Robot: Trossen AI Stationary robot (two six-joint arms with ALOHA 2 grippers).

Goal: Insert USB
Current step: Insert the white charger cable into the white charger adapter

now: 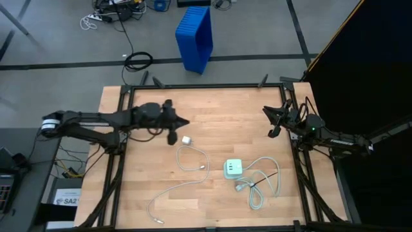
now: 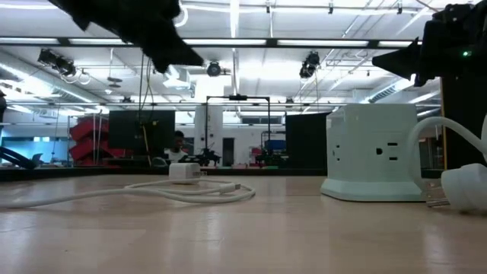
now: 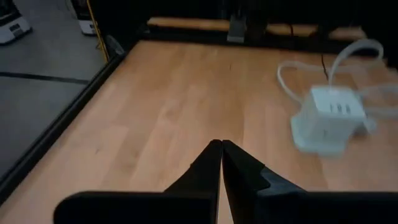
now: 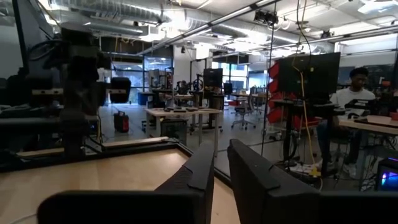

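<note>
The USB cable (image 1: 193, 161) is a thin white lead lying in a loop on the wooden table, with a small white block (image 1: 187, 139) at its far end and a tail running to the near edge (image 1: 156, 218). In the low view it shows as the white block (image 2: 184, 173) and the cable (image 2: 152, 190). The pale charger block (image 1: 233, 169) (image 3: 326, 118) stands to its right. My left gripper (image 1: 185, 122) (image 3: 221, 149) hovers shut above the table, just beyond the white block. My right gripper (image 1: 270, 117) (image 4: 221, 163) waits shut near the far right corner.
A thicker white cord with a grey plug (image 1: 257, 187) (image 2: 464, 186) lies bundled right of the charger block. Black frame rails (image 1: 206, 86) edge the table. A blue bin (image 1: 195, 35) stands on the floor beyond. A person (image 4: 354, 93) sits at a desk in the room.
</note>
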